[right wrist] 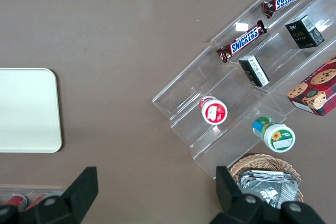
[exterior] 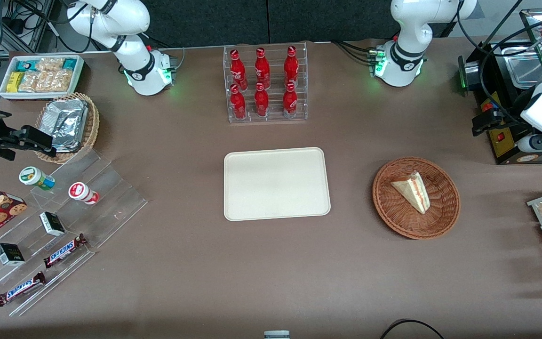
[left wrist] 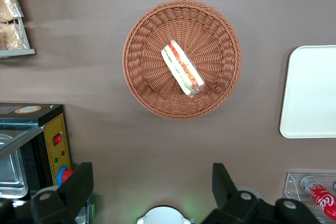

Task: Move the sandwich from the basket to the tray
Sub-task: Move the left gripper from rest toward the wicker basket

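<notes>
The left arm's end effector [left wrist: 152, 192] is open wide and holds nothing; in the left wrist view its two dark fingers [left wrist: 79, 184] stand well apart, raised high above bare table surface. It is poised toward the working arm's end of the table, near the black appliance [exterior: 511, 101] at that edge, and is well apart from the basket [exterior: 445, 207]. The sandwich [exterior: 412, 190] lies in the basket, roughly at its centre, with its layered edge turned upward and its long axis running diagonally across the weave. The tray [exterior: 275, 183] sits near the middle of the table, well apart from the basket and nearer the parked arm's end; nothing lies on it. Judged from this layout, the task is at its first step: the approach to the pick has not yet closed on the sandwich. The next move calls for travel over the basket, rotation of the wrist so that the fingers straddle the wedge across its narrow thickness, a descent inside the rim, and a light closure, since soft bread is likely to deform under excess force.
</notes>
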You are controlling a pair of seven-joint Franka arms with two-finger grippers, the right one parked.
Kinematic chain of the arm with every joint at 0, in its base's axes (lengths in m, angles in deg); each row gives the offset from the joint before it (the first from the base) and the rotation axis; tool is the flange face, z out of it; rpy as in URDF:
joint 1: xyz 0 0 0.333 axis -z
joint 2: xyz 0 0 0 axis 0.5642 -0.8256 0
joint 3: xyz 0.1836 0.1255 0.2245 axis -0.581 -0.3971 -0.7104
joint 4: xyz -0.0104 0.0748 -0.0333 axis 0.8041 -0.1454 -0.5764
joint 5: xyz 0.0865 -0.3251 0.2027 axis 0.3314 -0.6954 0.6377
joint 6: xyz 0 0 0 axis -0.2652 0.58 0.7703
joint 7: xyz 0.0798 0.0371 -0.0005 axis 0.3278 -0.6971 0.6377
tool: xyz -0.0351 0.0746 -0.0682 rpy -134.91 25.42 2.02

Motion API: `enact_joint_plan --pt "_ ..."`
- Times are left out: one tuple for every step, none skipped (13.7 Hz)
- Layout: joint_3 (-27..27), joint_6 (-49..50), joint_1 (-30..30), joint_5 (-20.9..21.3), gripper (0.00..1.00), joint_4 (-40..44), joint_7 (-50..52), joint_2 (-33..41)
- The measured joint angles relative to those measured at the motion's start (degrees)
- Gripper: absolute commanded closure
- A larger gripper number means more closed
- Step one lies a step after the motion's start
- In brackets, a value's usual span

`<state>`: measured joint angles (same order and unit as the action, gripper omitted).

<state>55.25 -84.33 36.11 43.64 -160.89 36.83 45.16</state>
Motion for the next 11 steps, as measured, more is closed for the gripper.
enact_joint_plan --pt "0.00 -0.02 0.01 -0.06 0.00 0.00 0.00 -0.01" --pt "0.00 -0.08 0.06 -0.10 0.00 0.00 0.00 -0.05" --pt "0.00 -0.21 0.12 -0.10 0.00 0.00 0.00 -0.12" --pt "0.00 -0.45 0.16 -0.10 0.00 -0.01 0.00 -0.23" --pt "0.00 -0.71 0.19 -0.11 0.00 -0.11 0.00 -0.37" --pt "0.00 -0.83 0.20 -0.11 0.00 -0.50 0.00 -0.55" --pt "0.00 -1.35 0.21 -0.11 0.00 -1.59 0.00 -0.72" --pt "0.00 -2.62 0.22 -0.11 0.00 -3.36 0.00 -0.92" --pt "0.01 -4.95 0.26 -0.11 0.00 -5.62 0.00 -1.12" --pt "0.03 -8.02 0.35 -0.11 0.00 -8.05 0.00 -1.37" --pt "0.11 -10.54 0.44 -0.12 0.00 -10.00 0.00 -1.59"
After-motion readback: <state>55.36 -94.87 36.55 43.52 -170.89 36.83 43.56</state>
